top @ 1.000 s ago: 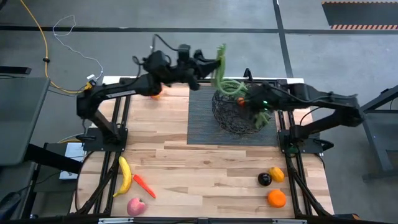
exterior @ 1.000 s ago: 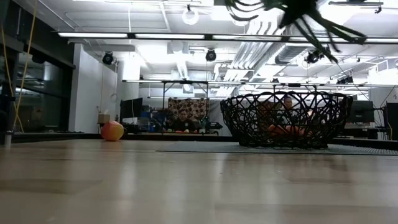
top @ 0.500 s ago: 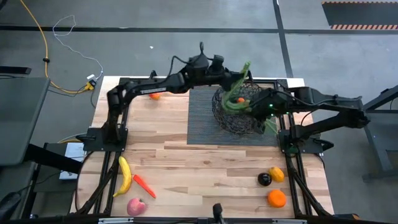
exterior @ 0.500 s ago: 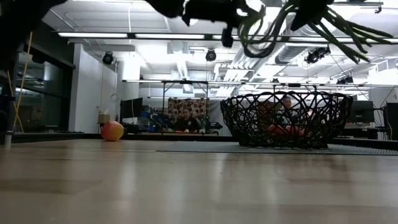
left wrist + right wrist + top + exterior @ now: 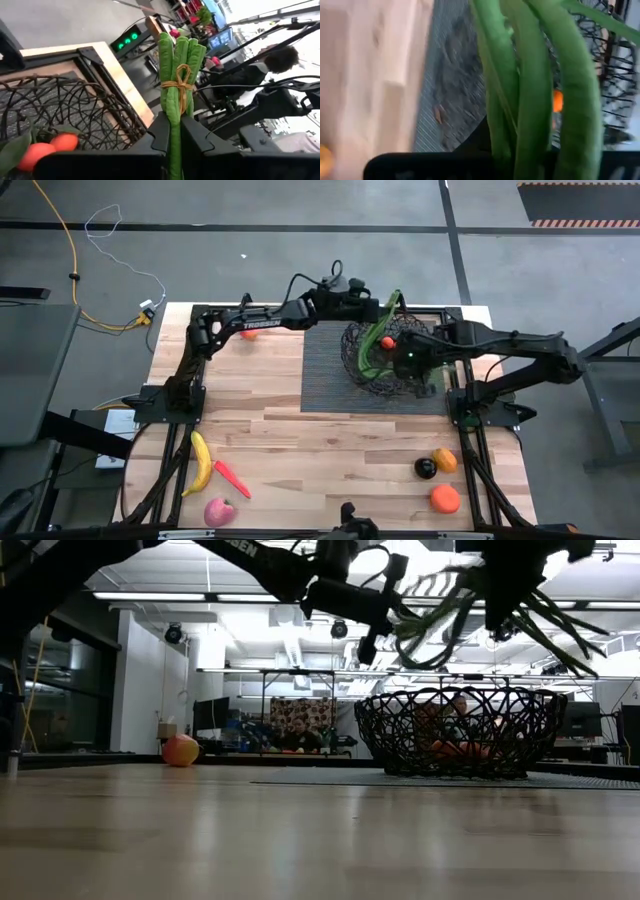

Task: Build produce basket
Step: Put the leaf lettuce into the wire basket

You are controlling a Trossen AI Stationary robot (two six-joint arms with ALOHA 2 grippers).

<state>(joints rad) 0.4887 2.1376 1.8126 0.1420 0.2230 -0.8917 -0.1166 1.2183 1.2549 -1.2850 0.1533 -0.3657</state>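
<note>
We see the left gripper (image 5: 372, 308) at the upper middle of the high view, its fingers clamped on the tied end of a bundle of long green beans (image 5: 378, 340) bound with a tan string. The right gripper (image 5: 412, 360), just right of it, pinches the loose far ends of the same beans, so the limp bundle hangs between the two arms instead of drooping over one side. Both sit above the round black wire basket (image 5: 352, 365), which stands on a flat dark ribbed mat (image 5: 325, 370), and a small red tomato (image 5: 387, 342) already lies inside. We judge the shared hold is meant to curl the beans down within the rim. The yellow banana (image 5: 202, 463), orange carrot (image 5: 232, 478) and pink-red apple (image 5: 219, 512) wait at lower left.
</note>
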